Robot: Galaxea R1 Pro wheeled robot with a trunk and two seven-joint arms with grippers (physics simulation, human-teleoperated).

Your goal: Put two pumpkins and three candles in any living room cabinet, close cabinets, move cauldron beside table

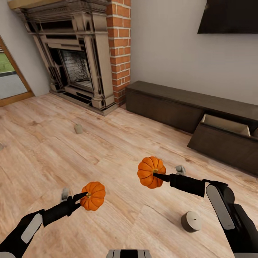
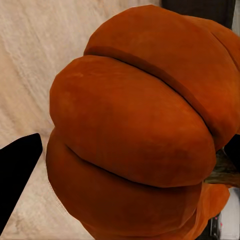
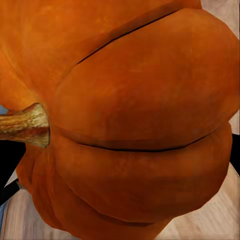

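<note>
Left gripper (image 1: 84, 195) clamped on pumpkin (image 1: 93, 195), lower centre-left of head view, held above wood floor (image 1: 118, 150); right gripper (image 1: 157, 175) clamped on second pumpkin (image 1: 151, 172), centre frame; candles on floor: one (image 1: 78, 128) left of centre near fireplace (image 1: 77, 53), one (image 1: 191, 221) lower right; cabinet (image 1: 165, 104) along right wall, one front (image 1: 224, 145) pulled open, pale inside showing; wrist views: pumpkin (image 2: 140, 130) and second pumpkin (image 3: 135, 125) close-up, dark finger (image 2: 17, 170) at edge.
</note>
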